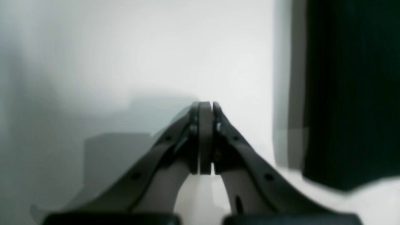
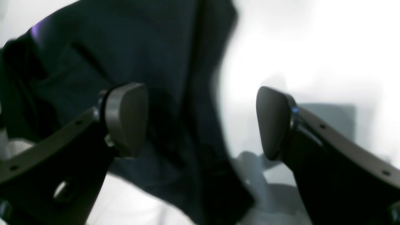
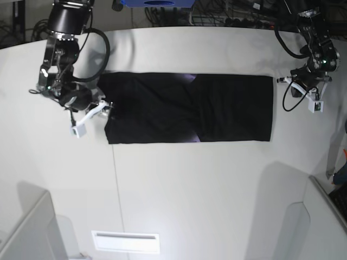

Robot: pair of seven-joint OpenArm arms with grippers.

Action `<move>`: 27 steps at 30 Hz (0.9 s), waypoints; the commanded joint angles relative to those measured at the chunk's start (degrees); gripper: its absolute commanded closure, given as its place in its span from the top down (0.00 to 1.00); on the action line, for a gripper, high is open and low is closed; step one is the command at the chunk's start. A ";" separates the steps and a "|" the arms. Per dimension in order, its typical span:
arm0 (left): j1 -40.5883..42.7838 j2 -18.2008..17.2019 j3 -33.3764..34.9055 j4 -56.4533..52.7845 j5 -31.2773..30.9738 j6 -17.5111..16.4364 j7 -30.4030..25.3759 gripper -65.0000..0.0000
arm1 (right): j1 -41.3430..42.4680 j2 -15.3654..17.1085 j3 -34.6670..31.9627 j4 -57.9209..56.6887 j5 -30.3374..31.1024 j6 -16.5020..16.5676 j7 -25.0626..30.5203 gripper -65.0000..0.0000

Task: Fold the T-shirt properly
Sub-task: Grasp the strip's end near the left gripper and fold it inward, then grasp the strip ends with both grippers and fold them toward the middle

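White table (image 3: 206, 206), T-shirt (image 3: 157, 108) seemingly between gripper (image 2: 200, 125) fingers

Left gripper (image 1: 206, 106): closed, fingertips together, its arm (image 3: 309, 46) at the right of the scene. Right gripper (image 2: 200, 122): jaws parted wide, fingers on opposite sides of the gap; its arm (image 3: 62, 59) stands at the left.

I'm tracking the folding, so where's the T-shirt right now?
In the base view, the T-shirt lies between the two arms, across the middle.
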 commanded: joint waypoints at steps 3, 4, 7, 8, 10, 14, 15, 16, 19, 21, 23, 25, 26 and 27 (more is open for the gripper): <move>-1.76 -0.21 2.01 -0.84 0.11 -0.17 -1.07 0.00 | -0.53 0.06 -1.88 0.36 0.44 0.28 -0.15 0.76; -2.20 -0.30 4.12 -1.64 0.11 -0.17 -1.07 0.00 | -0.71 -0.03 -2.14 0.18 0.53 0.28 -0.15 0.76; -2.99 -0.03 7.11 -3.66 0.11 -0.17 -1.16 0.00 | -1.06 -1.26 -1.96 0.01 0.53 0.28 -0.15 0.75; -2.99 0.06 7.63 -4.01 0.11 -0.17 -1.24 0.00 | -1.06 -1.26 -2.14 0.01 0.53 0.28 -0.15 0.71; -3.08 0.32 8.69 -4.10 0.11 -0.17 -1.24 0.00 | -1.06 -1.52 -2.14 -0.08 0.53 0.28 -0.23 0.58; -3.08 0.94 12.12 -4.18 0.11 0.01 -1.24 0.00 | 0.78 -1.52 -1.96 -3.51 0.53 0.28 -0.15 0.27; -3.17 0.94 13.44 -4.18 0.11 0.01 -1.24 0.00 | 1.58 -1.17 -1.88 -5.01 0.53 0.28 -0.15 0.21; -3.17 0.94 14.93 -4.18 0.11 0.01 -1.24 0.00 | 2.28 -0.91 -1.88 -6.24 0.53 0.28 -0.15 0.15; -3.17 1.02 17.83 -3.92 0.11 0.27 -1.24 0.00 | 3.69 1.38 -1.79 -6.76 0.44 0.28 -0.15 0.00; -3.17 1.55 19.06 -3.92 0.11 0.27 -1.24 0.00 | 4.30 2.61 -1.79 -6.76 0.44 0.19 -0.15 0.00; -3.17 1.81 19.94 -3.92 0.11 0.27 -1.24 0.00 | 5.27 3.93 -1.96 -6.68 0.35 0.10 -0.58 0.00; -3.17 1.90 21.79 -3.92 -0.06 0.27 -1.24 0.00 | 5.44 4.63 -2.23 -5.71 0.26 0.10 -0.67 0.00; -3.17 1.90 23.11 -3.92 -0.15 0.27 -1.24 0.00 | 5.44 4.63 -2.32 -4.30 0.17 0.01 -0.67 0.00; -3.17 1.90 24.34 -3.92 -0.15 0.27 -1.24 0.00 | 5.44 4.63 -2.40 -2.63 0.17 0.01 -0.94 0.00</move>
